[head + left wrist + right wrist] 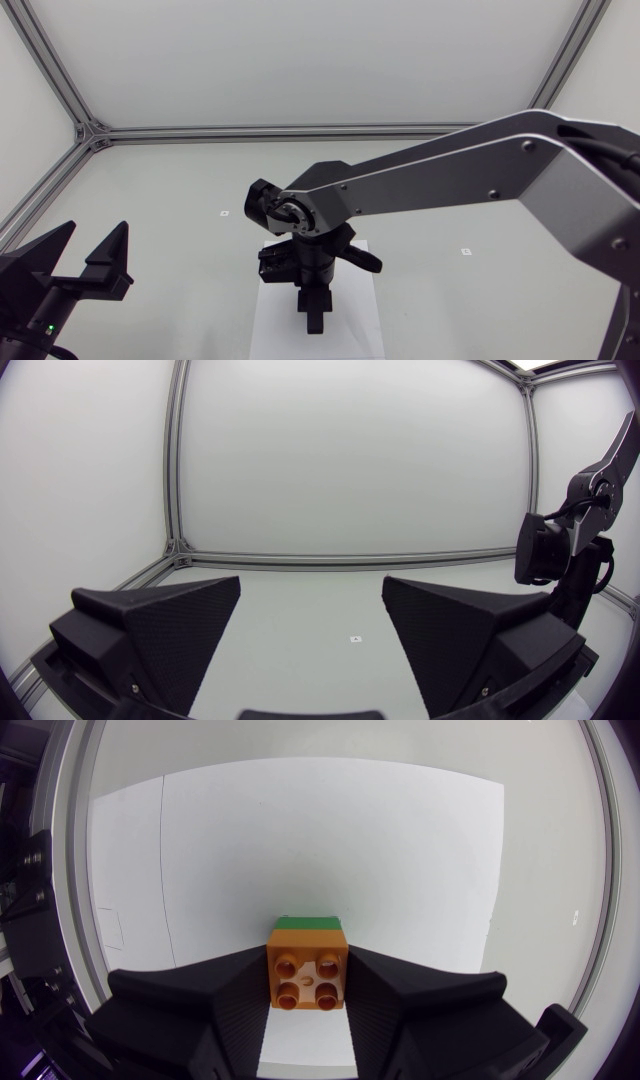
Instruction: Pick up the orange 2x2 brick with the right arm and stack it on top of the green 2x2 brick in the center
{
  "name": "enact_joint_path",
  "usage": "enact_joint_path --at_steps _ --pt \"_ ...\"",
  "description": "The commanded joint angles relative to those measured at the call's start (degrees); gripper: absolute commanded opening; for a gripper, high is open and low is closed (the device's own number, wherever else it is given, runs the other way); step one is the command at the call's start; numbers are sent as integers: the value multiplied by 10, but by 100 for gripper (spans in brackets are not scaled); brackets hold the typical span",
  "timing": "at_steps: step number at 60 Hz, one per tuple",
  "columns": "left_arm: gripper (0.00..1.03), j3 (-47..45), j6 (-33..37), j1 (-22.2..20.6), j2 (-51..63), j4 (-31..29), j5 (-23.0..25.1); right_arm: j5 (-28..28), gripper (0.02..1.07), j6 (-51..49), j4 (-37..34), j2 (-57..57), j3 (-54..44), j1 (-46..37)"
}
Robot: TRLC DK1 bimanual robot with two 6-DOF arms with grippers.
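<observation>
In the right wrist view the orange 2x2 brick (307, 978) sits studs-up between the two black fingers of my right gripper (307, 966), which is shut on it. A strip of the green 2x2 brick (307, 923) shows just past the orange one, right beneath it; whether the two touch I cannot tell. From above, my right arm comes in from the right to the table's middle, and its gripper (312, 320) points down over a white sheet (270, 325), hiding both bricks. My left gripper (95, 255) stands open at the lower left, holding nothing.
Aluminium frame rails (270, 131) run along the back and the left side of the table. Two small marks (225, 213) lie on the surface either side of the middle. My right arm (560, 550) appears beyond the left gripper (310, 640).
</observation>
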Motion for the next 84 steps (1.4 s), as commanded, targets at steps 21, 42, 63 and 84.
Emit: enact_joint_path --at_steps 21,42,63,84 --pt "99 -23 7 1 -5 -9 3 6 60 -10 5 20 -2 0" --pt "99 -23 7 1 -5 -8 3 5 68 -9 3 13 -2 1" --pt "99 -23 7 1 -5 -8 3 5 90 -6 -5 -8 -2 0" --pt "99 -23 7 1 -5 -9 3 6 103 -4 -20 -56 -8 -5"
